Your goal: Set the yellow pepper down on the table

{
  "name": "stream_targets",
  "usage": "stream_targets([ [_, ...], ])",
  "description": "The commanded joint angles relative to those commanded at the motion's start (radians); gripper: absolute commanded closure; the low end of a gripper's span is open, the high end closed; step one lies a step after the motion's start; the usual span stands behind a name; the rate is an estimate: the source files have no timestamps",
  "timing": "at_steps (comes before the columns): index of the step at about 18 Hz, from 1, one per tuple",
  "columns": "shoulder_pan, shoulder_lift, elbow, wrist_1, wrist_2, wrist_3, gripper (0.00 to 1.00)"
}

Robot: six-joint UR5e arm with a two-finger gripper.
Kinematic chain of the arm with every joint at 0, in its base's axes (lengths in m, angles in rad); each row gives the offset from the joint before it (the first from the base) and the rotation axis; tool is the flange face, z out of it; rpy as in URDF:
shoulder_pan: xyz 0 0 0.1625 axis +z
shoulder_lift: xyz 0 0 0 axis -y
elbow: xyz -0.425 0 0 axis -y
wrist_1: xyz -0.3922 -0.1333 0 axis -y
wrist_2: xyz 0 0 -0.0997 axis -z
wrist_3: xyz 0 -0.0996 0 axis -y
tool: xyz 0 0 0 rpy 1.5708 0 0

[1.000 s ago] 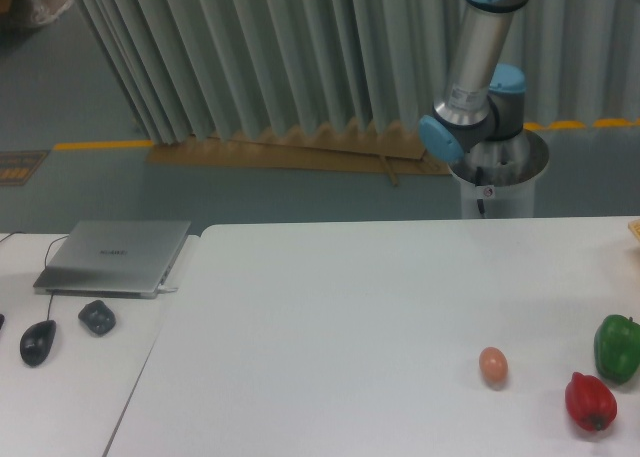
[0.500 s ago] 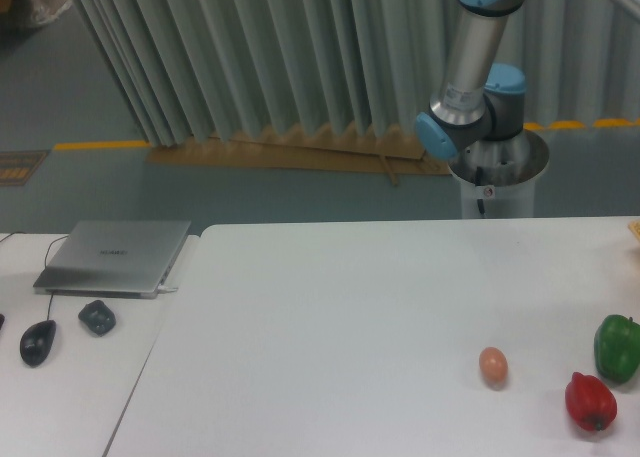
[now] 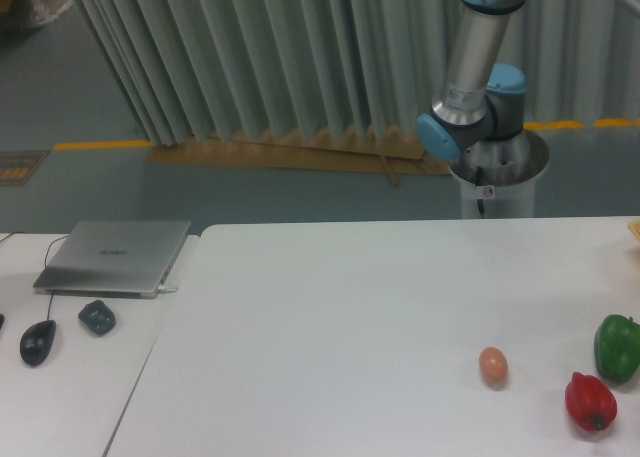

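The single fixed camera looks down over the large white table (image 3: 330, 317), and neither the gripper nor the yellow pepper appears anywhere in this view, so the gripper's state and the pepper's whereabouts cannot be told. Only the arm (image 3: 472, 72) shows: a silver upright link with blue joint caps rising out of the top edge, mounted on a grey round pedestal (image 3: 497, 177) behind the table's far edge. With no gripper to measure from, places are given from the arm. Well in front of it, near the table's right front corner, lie an egg (image 3: 493, 365), a red pepper (image 3: 590, 402) just to its right and nearer the camera, and a green pepper (image 3: 618, 347) at the right edge. Far to the arm's left, a smaller desk (image 3: 60, 387) carries a closed laptop (image 3: 115, 257), a dark mouse (image 3: 37, 342) and a small dark object (image 3: 97, 317).
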Motion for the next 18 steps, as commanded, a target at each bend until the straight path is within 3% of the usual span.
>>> stream_targets([
  [10,0.000,-0.031,-0.002,0.005,-0.009,-0.029,0.00],
  [14,-0.003,-0.032,-0.002,0.005,-0.008,-0.055,0.36],
  [18,-0.002,-0.028,0.000,0.003,-0.008,-0.055,0.40],
])
